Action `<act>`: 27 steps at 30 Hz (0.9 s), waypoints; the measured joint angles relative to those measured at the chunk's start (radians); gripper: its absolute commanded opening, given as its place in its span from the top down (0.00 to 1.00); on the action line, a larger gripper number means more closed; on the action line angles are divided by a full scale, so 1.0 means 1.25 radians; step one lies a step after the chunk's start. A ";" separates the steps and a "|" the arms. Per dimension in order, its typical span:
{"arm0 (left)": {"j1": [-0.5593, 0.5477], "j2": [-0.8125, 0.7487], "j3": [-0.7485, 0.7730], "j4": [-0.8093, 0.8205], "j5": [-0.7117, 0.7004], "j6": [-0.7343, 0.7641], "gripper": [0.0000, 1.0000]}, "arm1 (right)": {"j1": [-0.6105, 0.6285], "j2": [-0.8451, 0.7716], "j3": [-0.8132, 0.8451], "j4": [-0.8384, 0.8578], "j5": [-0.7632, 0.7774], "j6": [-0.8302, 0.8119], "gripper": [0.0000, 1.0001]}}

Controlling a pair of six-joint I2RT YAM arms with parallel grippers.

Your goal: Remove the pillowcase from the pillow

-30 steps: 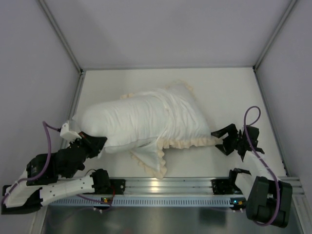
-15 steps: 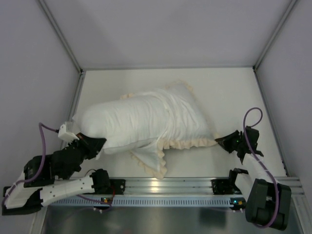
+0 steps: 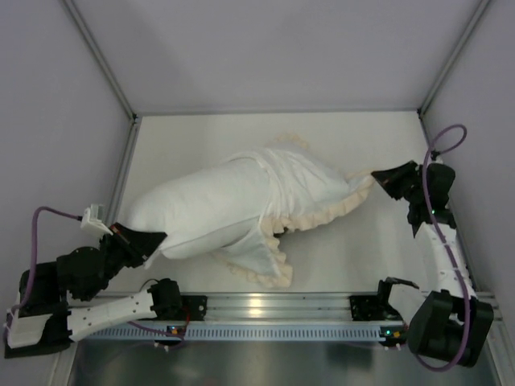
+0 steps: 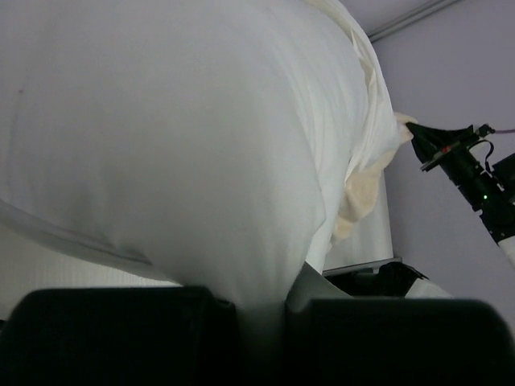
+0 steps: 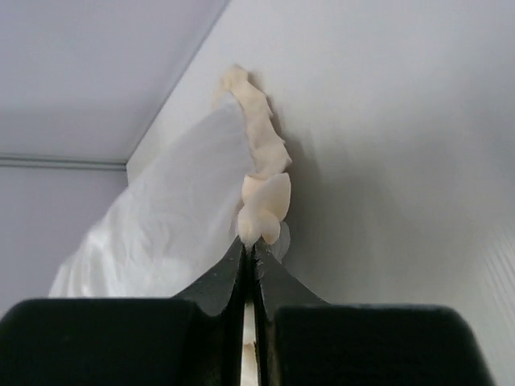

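Observation:
The white pillow lies slantwise on the table, its left half bare. The pillowcase, white side out with a cream frill, covers its right half. My left gripper is shut on the pillow's near-left corner; in the left wrist view the pillow fills the frame and its fabric is pinched in the left gripper. My right gripper is shut on the pillowcase's frill at the right end. In the right wrist view the frill rises from the shut right gripper.
Grey enclosure walls stand to the left, right and back, with slanted metal posts at the corners. An aluminium rail carrying the arm bases runs along the near edge. A loose frilled flap of the pillowcase lies near the rail.
My right gripper shut on the frill and pulled it back and to the right. My left arm stayed nearly still, holding the pillow's corner.

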 measured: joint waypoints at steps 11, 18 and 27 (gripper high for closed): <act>-0.002 -0.088 0.085 -0.056 0.013 -0.017 1.00 | -0.118 0.188 0.303 0.009 0.018 0.000 1.00; -0.006 -0.085 0.228 -0.087 -0.001 -0.018 1.00 | -0.319 0.275 0.311 0.085 0.043 0.091 1.00; -0.008 -0.072 0.323 -0.114 -0.082 0.023 1.00 | -0.302 0.440 0.485 0.172 0.013 0.153 0.90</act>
